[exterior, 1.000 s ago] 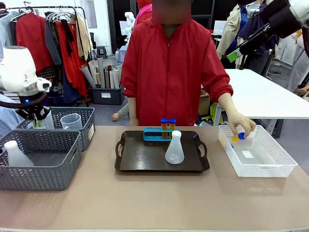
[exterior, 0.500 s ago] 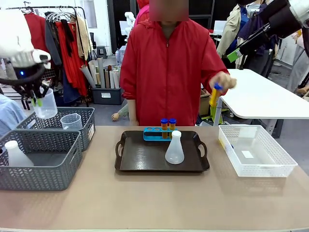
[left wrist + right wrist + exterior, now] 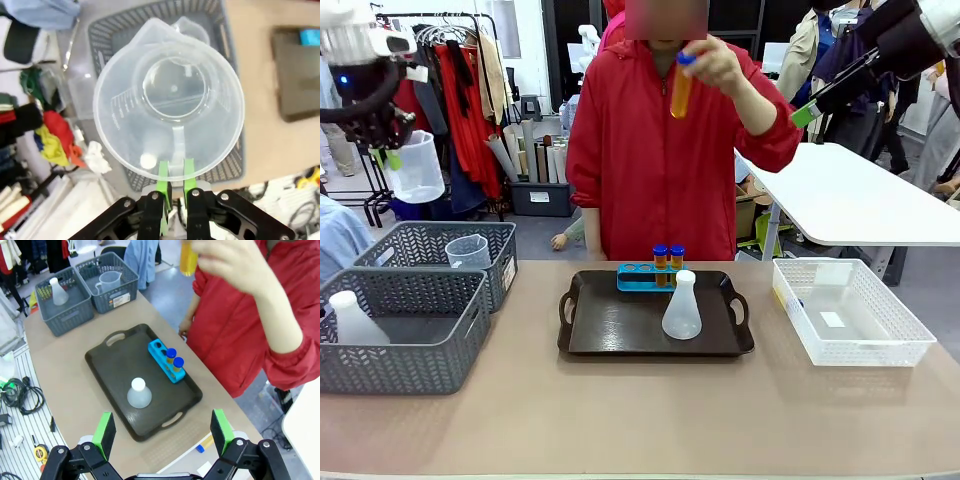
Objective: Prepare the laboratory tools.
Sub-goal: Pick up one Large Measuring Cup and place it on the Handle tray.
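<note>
High at the far left, my left gripper (image 3: 386,150) (image 3: 173,176) is shut on the handle of a clear measuring jug (image 3: 416,166) (image 3: 169,105). A translucent conical flask (image 3: 681,306) (image 3: 138,392) stands on the dark tray (image 3: 610,335) (image 3: 112,362). Behind it the blue rack (image 3: 638,277) (image 3: 161,353) holds two orange blue-capped tubes (image 3: 668,257) (image 3: 174,360). The person's raised hand holds another tube (image 3: 681,86) (image 3: 188,259). My right gripper (image 3: 162,432) hangs open high at the right.
Two grey mesh baskets (image 3: 380,370) (image 3: 70,315) stand at the left, one with a second flask (image 3: 352,320), the other with a second jug (image 3: 468,250). A white lattice bin (image 3: 880,345) sits at the right, with an orange tube (image 3: 205,442) in it.
My left gripper rose from the rear basket with the jug. The person lifted a tube out of the white bin up to head height.
</note>
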Motion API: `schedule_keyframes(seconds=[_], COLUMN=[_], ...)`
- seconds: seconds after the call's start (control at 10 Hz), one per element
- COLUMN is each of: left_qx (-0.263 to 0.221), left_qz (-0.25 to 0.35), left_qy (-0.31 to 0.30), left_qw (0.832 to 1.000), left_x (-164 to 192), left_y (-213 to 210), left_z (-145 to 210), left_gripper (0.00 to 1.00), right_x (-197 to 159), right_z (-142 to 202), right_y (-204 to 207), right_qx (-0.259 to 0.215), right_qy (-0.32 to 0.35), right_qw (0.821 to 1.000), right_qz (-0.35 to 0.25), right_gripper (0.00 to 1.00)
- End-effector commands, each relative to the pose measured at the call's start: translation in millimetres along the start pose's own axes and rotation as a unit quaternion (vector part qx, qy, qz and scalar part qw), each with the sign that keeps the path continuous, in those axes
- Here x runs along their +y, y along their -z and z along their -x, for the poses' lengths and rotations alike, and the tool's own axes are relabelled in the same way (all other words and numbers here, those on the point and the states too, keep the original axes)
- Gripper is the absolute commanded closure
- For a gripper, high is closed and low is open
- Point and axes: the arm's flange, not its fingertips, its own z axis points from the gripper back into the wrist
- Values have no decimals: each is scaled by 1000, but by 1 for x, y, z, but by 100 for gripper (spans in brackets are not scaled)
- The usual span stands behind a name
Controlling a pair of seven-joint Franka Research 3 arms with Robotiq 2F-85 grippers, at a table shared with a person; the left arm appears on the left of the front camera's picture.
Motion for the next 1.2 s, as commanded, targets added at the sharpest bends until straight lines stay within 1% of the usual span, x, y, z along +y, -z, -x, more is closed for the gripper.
schedule_keyframes(seconds=[0.0, 0.2, 0.3, 0.7, 0.8, 0.9, 1.0, 1.1], left_qx=[1, -30, -4, -4, -5, -3, -20, -30], left_qz=[10, 19, 1, 1, 3, 10, 6, 15], left_qy=[69, 92, 60, 60, 69, 112, 160, 191], left_qw=[998, 995, 998, 998, 998, 994, 987, 981], left_x=[-4, -9, -13, -13, -14, -21, -31, -41], left_y=[-14, -21, -18, -18, -16, -27, -53, -71], left_z=[2, 5, 3, 3, 1, 1, 0, -4], left_gripper=[100, 100, 100, 100, 100, 100, 100, 100], right_x=[0, 0, 0, 0, 0, 0, 0, 0], right_z=[0, 0, 0, 0, 0, 0, 0, 0], right_y=[-1, -1, -1, -1, -1, -1, -1, -1], right_qx=[-4, -4, -4, -4, -4, -4, -4, -4], right_qy=[0, 0, 0, 0, 0, 0, 0, 0], right_qw=[1000, 1000, 1000, 1000, 1000, 1000, 1000, 1000], right_qz=[-4, -4, -4, -4, -4, -4, -4, -4], right_gripper=[0, 0, 0, 0, 0, 0, 0, 0])
